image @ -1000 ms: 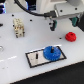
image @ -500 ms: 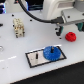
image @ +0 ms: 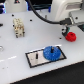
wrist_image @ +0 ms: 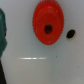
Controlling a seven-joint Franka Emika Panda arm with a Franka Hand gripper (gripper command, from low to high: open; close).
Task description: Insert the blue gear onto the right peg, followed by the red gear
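The blue gear (image: 51,52) lies flat on the right end of the white, black-framed plate (image: 36,59); the right peg sticks up through its centre hole. The left pin (image: 35,55) stands bare. The red gear (image: 71,36) lies on the white table at the exterior view's right. My gripper (image: 66,31) hangs just above and beside the red gear, holding nothing. In the wrist view the red gear (wrist_image: 48,21) fills the middle with its dark centre hole showing. A dark finger (wrist_image: 2,37) shows at the picture's edge, well apart from the gear.
A beige blocky part (image: 19,27) stands on the table at the exterior view's left. Blue and white items (image: 4,9) sit along the back edge. A black cable (image: 40,12) hangs behind the arm. A small dark spot (wrist_image: 70,34) marks the table beside the red gear.
My gripper has moved down and toward the red gear. The blue gear and the red gear have not moved.
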